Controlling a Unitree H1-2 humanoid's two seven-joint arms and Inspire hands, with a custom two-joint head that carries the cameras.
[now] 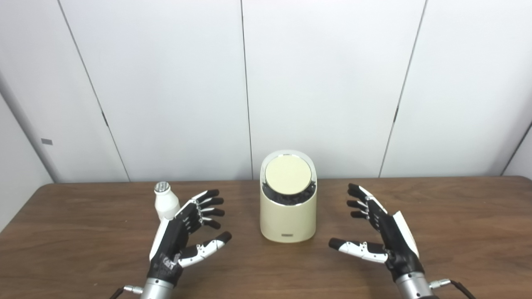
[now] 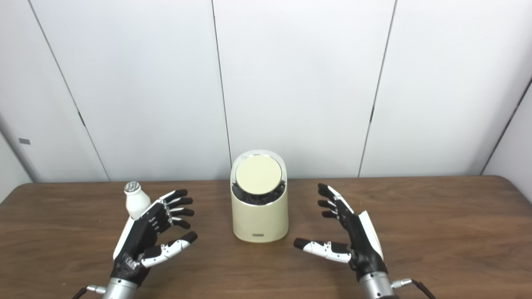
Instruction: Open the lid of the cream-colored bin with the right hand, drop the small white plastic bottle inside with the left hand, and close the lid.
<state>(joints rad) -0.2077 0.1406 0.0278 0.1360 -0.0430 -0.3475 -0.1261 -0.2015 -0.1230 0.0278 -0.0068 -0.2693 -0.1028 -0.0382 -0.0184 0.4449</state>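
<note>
Between two spread, empty hands — left hand (image 1: 185, 232), right hand (image 1: 384, 232) — lidded bin (image 1: 287, 211); bottle (image 1: 165, 202) behind left.

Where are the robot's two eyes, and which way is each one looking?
Left eye view: on the head, facing forward and down at the table; the bin sits right of centre; both arms enter from below.
Right eye view: beside it, facing likewise; the bin appears just left of centre; same arms show.
Both share the bin, the bottle, the open left hand, the open right hand and the white wall.
</note>
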